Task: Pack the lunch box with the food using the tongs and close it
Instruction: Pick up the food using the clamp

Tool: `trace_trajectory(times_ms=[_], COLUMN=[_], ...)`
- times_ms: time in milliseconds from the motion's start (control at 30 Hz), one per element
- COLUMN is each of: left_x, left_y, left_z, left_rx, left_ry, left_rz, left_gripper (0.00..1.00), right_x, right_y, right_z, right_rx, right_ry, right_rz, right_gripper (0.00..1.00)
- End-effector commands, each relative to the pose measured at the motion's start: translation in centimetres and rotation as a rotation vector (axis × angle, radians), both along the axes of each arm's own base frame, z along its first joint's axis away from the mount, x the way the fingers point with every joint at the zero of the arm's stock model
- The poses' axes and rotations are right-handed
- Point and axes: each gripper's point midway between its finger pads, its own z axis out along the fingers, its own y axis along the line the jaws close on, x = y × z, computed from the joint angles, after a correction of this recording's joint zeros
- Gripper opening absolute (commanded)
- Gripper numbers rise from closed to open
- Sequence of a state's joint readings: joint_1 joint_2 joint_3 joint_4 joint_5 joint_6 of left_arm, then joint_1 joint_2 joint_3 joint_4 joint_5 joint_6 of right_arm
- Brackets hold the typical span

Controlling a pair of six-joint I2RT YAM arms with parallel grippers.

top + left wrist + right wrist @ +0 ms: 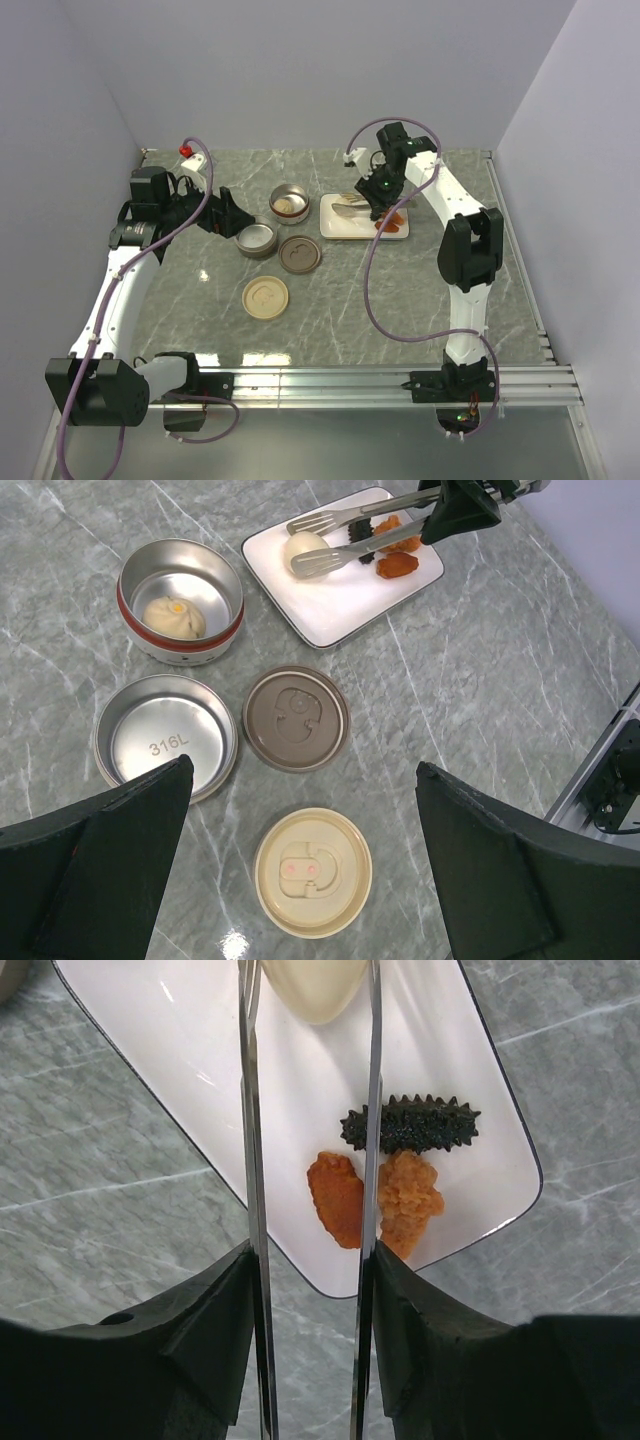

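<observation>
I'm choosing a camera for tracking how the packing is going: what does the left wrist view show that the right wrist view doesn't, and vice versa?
Only the left wrist: a steel tier holding one pale bun, an empty steel tier, a brown lid and a cream lid. Only the right wrist: the spikes on the black piece up close, and the right gripper pressed against both arms of the tongs. Both: the white plate, the tongs, a second pale bun on the plate and orange pieces.
</observation>
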State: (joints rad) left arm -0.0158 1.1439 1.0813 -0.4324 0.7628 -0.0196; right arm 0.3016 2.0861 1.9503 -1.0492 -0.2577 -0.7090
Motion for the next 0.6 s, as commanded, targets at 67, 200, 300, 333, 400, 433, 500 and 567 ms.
trace_trajectory(times_ms=[67, 200, 300, 333, 400, 433, 500, 567], left_x=[0.1, 0.1, 0.1, 0.2, 0.2, 0.2, 0.1, 0.1], left_y=[-0.2, -0.2, -0.2, -0.2, -0.2, -0.2, -0.2, -0.2], left_z=[2.0, 2.1, 2.2, 2.2, 2.2, 2.2, 2.1, 2.1], left_rx=[-0.013, -0.013, -0.010, -0.011, -0.014, -0.015, -0.015, -0.012], left_ry=[-0.054, -0.054, -0.056, -0.056, -0.057, -0.057, -0.056, -0.058], left_rz=[-0.015, -0.015, -0.015, -0.013, -0.013, -0.013, -0.013, -0.009], left_gripper=[0.99, 0.99, 0.99, 1.00, 0.99, 0.99, 1.00, 0.99], right_x=[-0.2, 0.0, 0.1, 0.2, 0.3, 0.2, 0.3, 0.1], right_y=[-0.2, 0.1, 0.1, 0.1, 0.2, 0.3, 0.9, 1.6], right_z=[1.0, 1.2, 1.2, 1.4, 1.9, 2.1, 3.1, 4.1], right_rx=[-0.012, -0.003, -0.003, 0.001, 0.013, 0.018, 0.050, 0.085], right_ry=[-0.030, -0.029, -0.032, -0.040, -0.050, -0.050, -0.058, -0.053], right_rz=[0.010, 0.009, 0.007, 0.005, 0.002, 0.001, -0.005, -0.020], right_gripper=[0.53, 0.53, 0.53, 0.51, 0.49, 0.48, 0.47, 0.46])
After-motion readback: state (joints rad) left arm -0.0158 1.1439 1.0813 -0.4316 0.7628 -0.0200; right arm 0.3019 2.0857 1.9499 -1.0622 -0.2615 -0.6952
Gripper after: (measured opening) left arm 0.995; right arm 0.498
